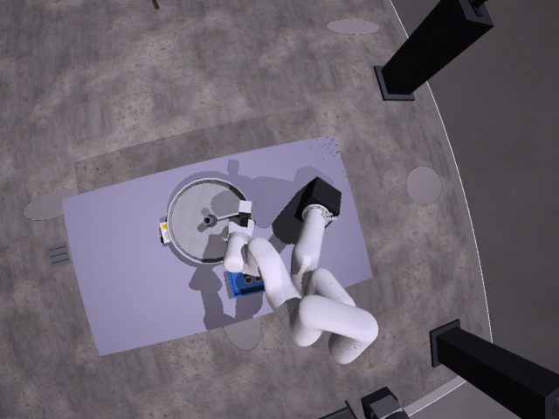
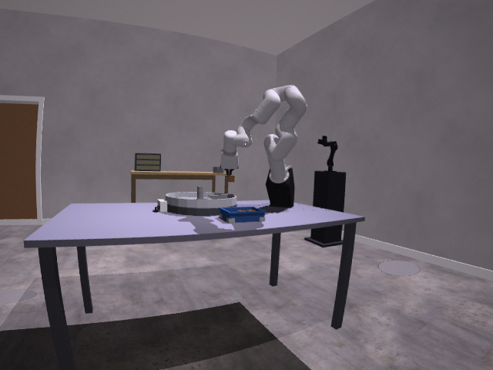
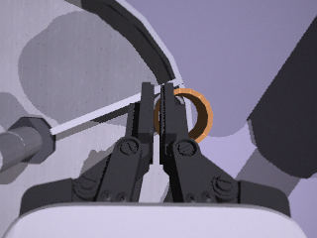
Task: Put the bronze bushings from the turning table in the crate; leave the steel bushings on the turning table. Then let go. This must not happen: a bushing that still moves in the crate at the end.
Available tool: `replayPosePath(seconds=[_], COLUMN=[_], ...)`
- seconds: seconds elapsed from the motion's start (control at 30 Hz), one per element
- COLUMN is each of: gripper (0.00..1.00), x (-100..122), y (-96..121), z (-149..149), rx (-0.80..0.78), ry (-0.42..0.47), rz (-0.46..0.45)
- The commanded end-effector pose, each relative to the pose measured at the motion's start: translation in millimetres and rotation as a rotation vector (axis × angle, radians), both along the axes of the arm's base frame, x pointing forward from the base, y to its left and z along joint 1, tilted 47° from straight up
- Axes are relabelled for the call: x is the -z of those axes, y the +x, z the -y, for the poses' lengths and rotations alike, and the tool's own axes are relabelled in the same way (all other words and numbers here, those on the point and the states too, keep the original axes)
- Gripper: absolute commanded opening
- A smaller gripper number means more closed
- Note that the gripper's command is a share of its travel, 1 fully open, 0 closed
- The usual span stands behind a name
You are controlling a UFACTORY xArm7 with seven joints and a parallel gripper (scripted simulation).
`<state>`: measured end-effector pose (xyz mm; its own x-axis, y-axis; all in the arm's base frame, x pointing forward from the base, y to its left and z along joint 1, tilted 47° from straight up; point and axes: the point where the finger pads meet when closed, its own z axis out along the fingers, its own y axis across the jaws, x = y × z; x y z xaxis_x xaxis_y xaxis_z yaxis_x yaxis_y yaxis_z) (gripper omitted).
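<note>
My gripper [image 3: 157,100] is shut on the wall of a bronze bushing [image 3: 190,115], an orange ring that hangs off its right finger. In the side view the gripper [image 2: 229,172] holds the bushing [image 2: 230,178] well above the right rim of the grey turning table [image 2: 201,200]. From above, the gripper [image 1: 246,220] is at the turning table's [image 1: 205,221] right edge. The blue crate [image 1: 246,284] lies just in front of the turning table and holds two bronze bushings [image 1: 252,278]; the arm partly covers it. I see no steel bushing on the turning table.
A grey post [image 1: 208,220] stands at the turning table's centre, with a thin bar reaching to the rim. A small white and yellow box [image 1: 164,231] sits at the turning table's left edge. The arm's black base [image 1: 318,198] stands to the right.
</note>
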<state>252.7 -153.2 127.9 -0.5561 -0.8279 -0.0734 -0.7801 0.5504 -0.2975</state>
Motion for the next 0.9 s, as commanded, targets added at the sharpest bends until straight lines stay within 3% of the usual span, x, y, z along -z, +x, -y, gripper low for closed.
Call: replayPosePath(seconds=[0.0, 0.47, 0.87], gripper=[0.0, 0.0, 0.0], x=[-1, -17, -72], y=[0, 6, 27], z=[1, -15, -73], rx=[0.001, 0.001, 0.002], ry=[-0.001, -0.001, -0.001], rz=[0.003, 0.003, 0.003])
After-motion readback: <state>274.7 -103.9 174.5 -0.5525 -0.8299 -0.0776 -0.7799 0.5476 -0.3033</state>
